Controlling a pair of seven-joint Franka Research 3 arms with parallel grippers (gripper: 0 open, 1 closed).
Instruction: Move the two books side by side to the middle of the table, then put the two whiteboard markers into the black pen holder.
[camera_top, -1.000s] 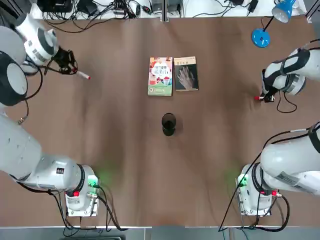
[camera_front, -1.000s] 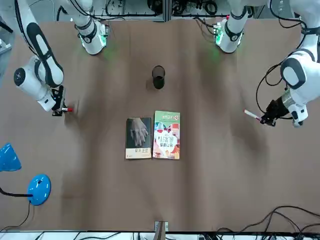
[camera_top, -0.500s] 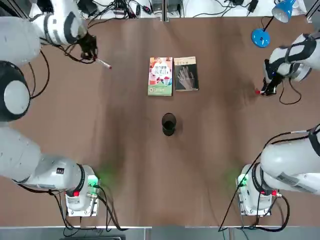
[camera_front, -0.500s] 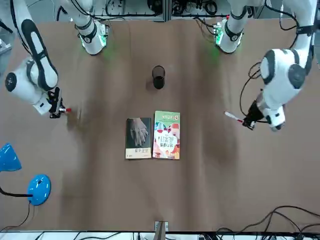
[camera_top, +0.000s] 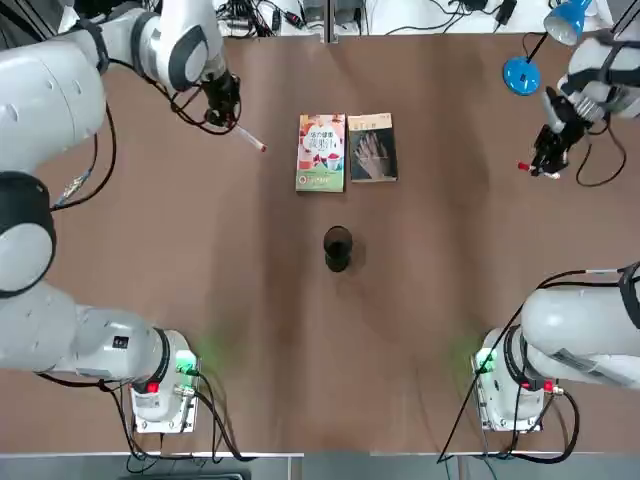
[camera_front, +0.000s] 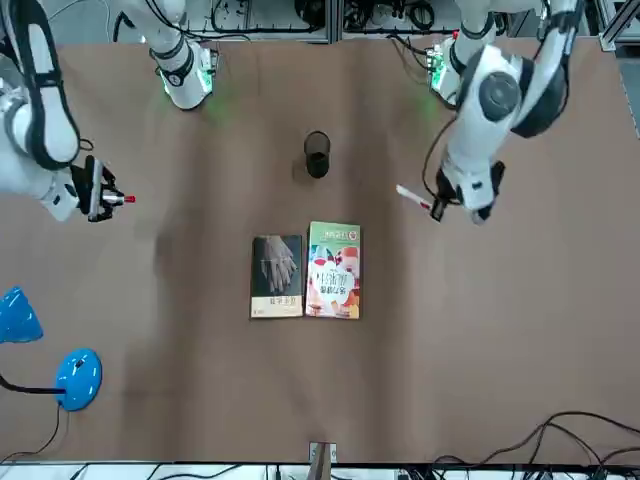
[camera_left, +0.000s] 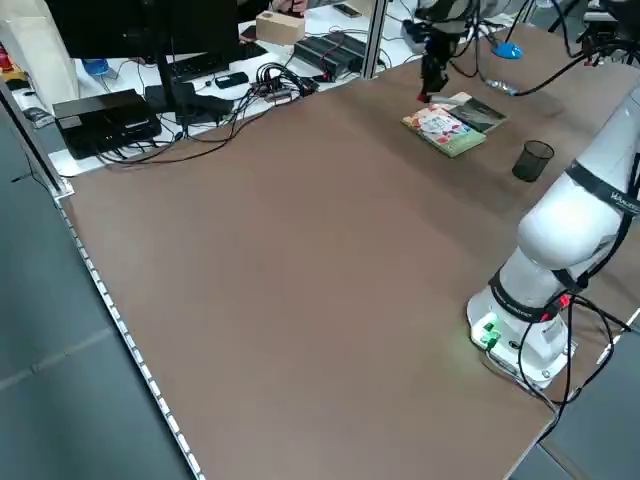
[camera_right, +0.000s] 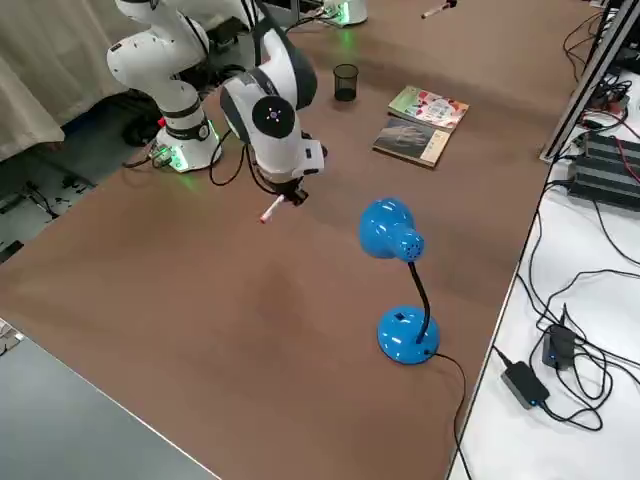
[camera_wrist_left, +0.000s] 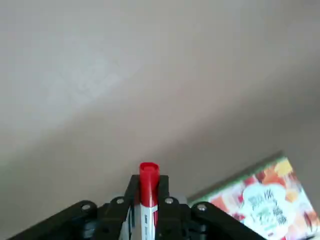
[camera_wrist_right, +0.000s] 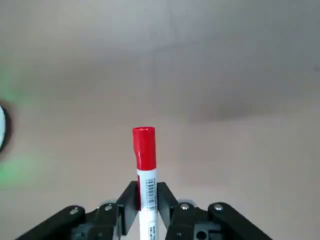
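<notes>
I have both arms loaded and up off the desk (camera_top: 200, 300). The left tool (camera_top: 232, 120) is clenched on one whiteboard marker (camera_top: 250, 139), its red cap pointing toward the colourful book (camera_top: 321, 152), just to that book's side and above the surface. The right tool (camera_top: 548, 160) is clamped on the other marker (camera_front: 112, 199), out near the desk's edge by the blue lamp (camera_top: 521, 75). From each wrist camera I see the barrel pinched between the fingers (camera_wrist_right: 131, 199) with the red cap sticking out ahead.

The colourful book and the dark book (camera_top: 372, 148) lie flat, edge to edge, around the middle of the desk, so I take the first step as finished. The step in hand is the second one: carrying the markers to the black pen holder (camera_top: 338, 248), which stands upright and apart from the books, on the robot's side of them. It looks empty from overhead, though its dark inside makes that hard to be sure of.

Next I need to bring one marker over the holder's mouth, tip it near upright, line it up inside the narrow rim and only then let go. I would send the arms one at a time, since both converging on that small cup risks a clash or knocking it over.
</notes>
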